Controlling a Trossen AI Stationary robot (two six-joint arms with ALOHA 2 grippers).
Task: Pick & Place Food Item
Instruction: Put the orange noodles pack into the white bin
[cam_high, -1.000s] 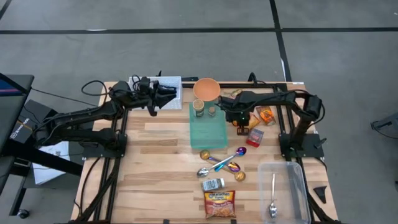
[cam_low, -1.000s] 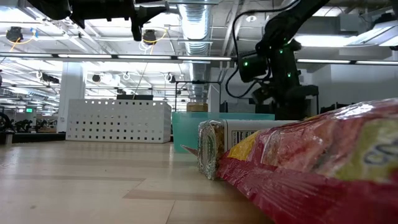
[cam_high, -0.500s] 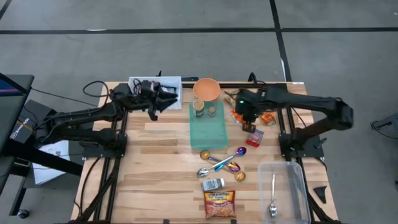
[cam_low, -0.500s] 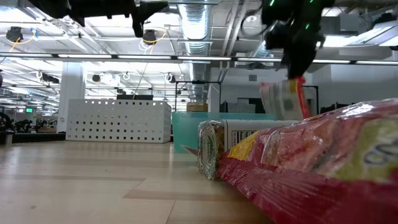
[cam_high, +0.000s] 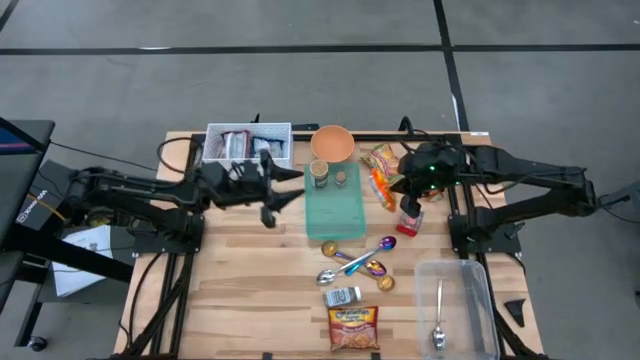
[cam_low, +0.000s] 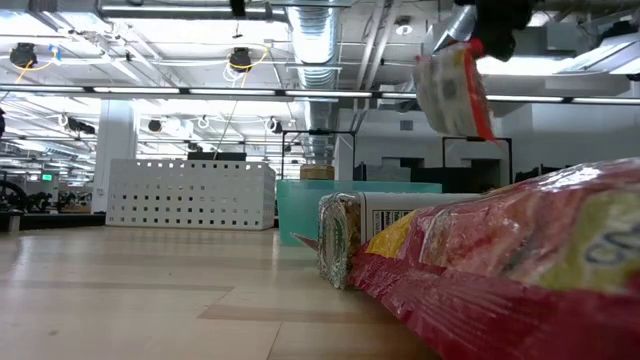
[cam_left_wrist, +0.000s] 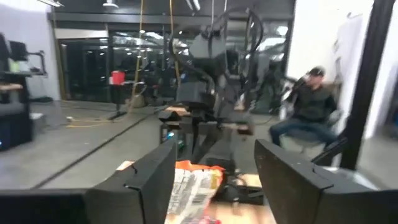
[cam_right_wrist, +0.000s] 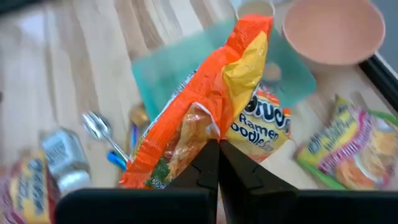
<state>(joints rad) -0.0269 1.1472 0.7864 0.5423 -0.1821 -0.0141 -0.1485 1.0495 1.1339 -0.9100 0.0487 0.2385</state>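
Hanging from the right gripper (cam_high: 392, 181) in the high view, the ramen packet (cam_high: 381, 172) is off the table, beside the teal board (cam_high: 335, 203) and near the orange bowl (cam_high: 332, 143); a second earlier this gripper was low among the packets at the board's edge, and the arm now stretches out flatter from its base. The left gripper (cam_high: 291, 186) has swung away from the white basket (cam_high: 248, 143) toward the board's near side, holding nothing; its fingers stand apart.

In the low view, the packet (cam_low: 455, 87) dangles high under the right gripper (cam_low: 492, 40), higher than half a second ago. The left arm's dark parts are gone from the upper edge.

In the left wrist view, both dark fingers (cam_left_wrist: 152, 182) are spread wide, with the lifted packet (cam_left_wrist: 193, 190) and the right arm beyond. A seated person (cam_left_wrist: 309, 106) shows in the room behind.

In the right wrist view, the fingers (cam_right_wrist: 208, 166) are pinched together on the packet's (cam_right_wrist: 205, 111) lower edge, with another packet (cam_right_wrist: 342, 150) and spoons (cam_right_wrist: 107, 140) lying below it on the table.
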